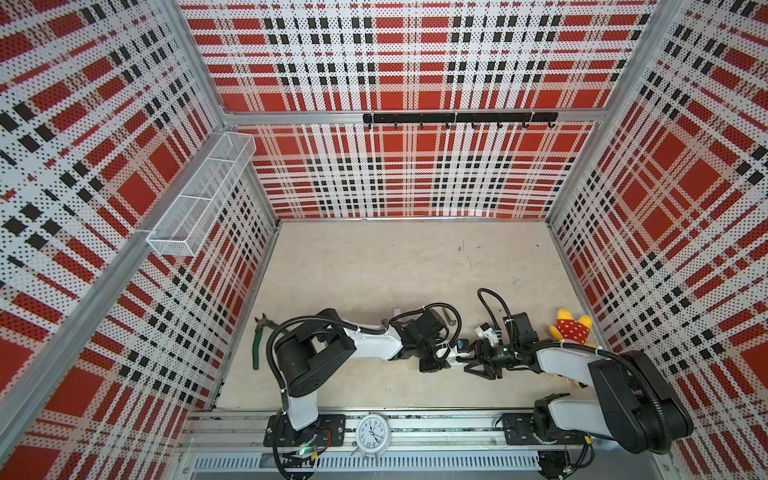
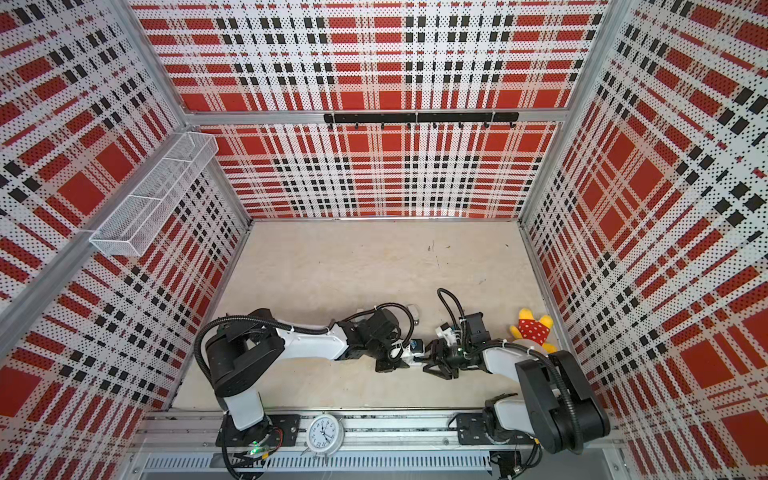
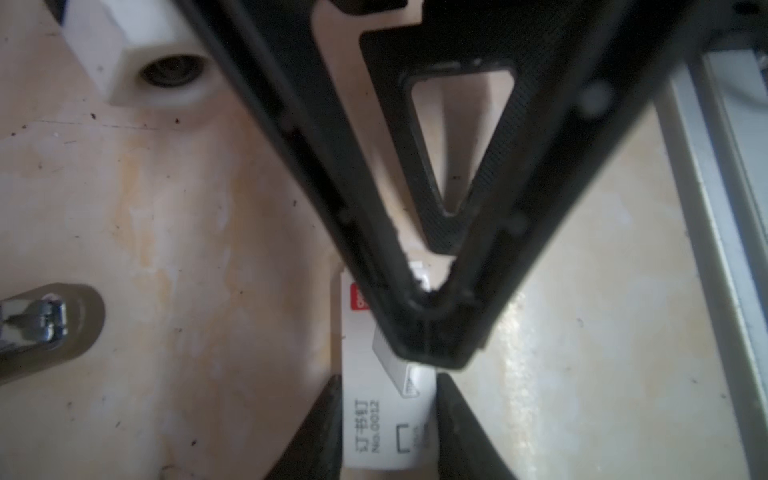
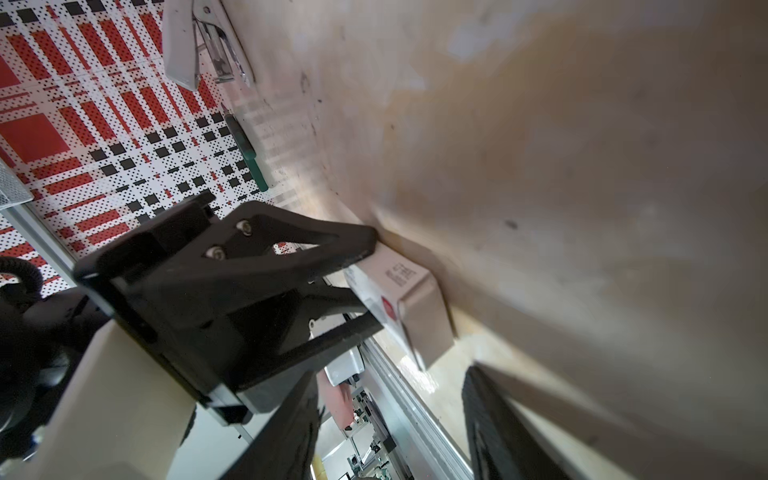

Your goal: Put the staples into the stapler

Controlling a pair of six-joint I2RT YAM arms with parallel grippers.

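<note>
My left gripper [image 3: 388, 395] is shut on a white printed staple box [image 3: 374, 436] with a red mark, holding it by its long sides low over the table. A short silver-grey ribbed strip [image 3: 392, 365], apparently staples, is printed on the box top. My right gripper [image 4: 388, 374] faces the box's end [image 4: 424, 328] with its jaws open, turned one above the other. Its upper finger [image 3: 432, 345] reaches over the box. The two grippers meet mid-table [image 1: 468, 357]. The stapler [image 4: 199, 45], white with its lid raised and chrome track showing, lies behind the left wrist [image 1: 451, 318].
Green-handled pliers [image 1: 259, 340] lie by the left wall. A yellow plush toy in a red dress [image 1: 573, 328] sits at the right wall. A white camera is mounted on the right wrist. An alarm clock [image 1: 372, 434] sits on the front rail.
</note>
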